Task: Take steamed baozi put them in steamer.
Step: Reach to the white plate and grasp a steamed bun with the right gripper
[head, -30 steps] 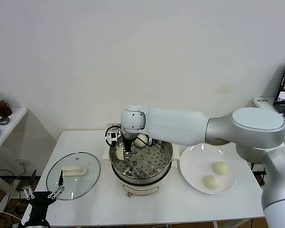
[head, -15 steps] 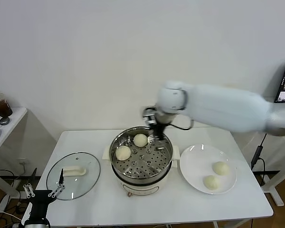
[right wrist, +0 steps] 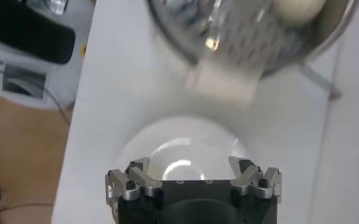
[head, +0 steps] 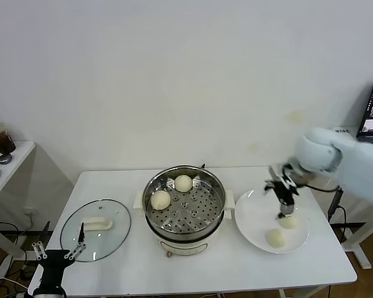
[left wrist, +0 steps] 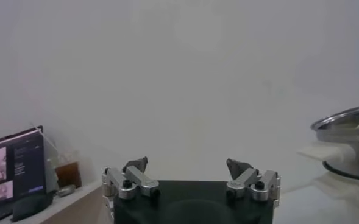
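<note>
your shiny round steel steamer (head: 206, 186) holds two cream-white baozi buns (head: 161, 199); two more sit on the flat white plate (head: 253, 211). right gripper (head: 285, 205) open above them, left gripper (head: 56, 255) open, parked low.

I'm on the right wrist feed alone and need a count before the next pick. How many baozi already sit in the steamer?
Observer: Two baozi lie on the perforated tray of the steamer, toward its far-left side.
Operator: And how many remain on the plate?
Observer: Two more lie on the white plate.
Operator: Where is my gripper relative to them?
Observer: The right gripper is open, well above the plate.
Operator: The other arm?
Observer: The left gripper is parked low, open, off the table's front-left corner.
</note>
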You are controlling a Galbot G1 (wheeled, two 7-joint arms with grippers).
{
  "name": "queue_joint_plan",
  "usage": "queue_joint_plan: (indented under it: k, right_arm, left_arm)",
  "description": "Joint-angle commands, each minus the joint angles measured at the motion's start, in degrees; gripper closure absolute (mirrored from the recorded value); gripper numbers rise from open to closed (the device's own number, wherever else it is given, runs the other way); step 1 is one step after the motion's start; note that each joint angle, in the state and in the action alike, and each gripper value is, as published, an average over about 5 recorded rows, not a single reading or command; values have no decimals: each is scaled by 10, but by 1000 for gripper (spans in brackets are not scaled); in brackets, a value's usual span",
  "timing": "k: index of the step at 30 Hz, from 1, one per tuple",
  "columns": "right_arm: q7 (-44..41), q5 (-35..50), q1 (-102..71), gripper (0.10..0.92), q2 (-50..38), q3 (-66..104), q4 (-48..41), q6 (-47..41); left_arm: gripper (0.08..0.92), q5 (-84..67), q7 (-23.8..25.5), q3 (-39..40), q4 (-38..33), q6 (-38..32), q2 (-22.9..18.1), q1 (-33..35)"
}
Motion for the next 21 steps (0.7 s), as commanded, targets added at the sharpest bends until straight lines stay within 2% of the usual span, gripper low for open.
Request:
queue_joint_plan:
  k: [1, 21]
  right_arm:
    - [30, -97, -235, 203, -81, 141, 5, 44]
    - [69, -148, -331, 203, 59, 208, -140, 48]
  left_arm:
    - [177, 1, 0, -4, -1, 0, -1, 4]
    - [177, 2, 0, -25, 4, -1, -7, 13]
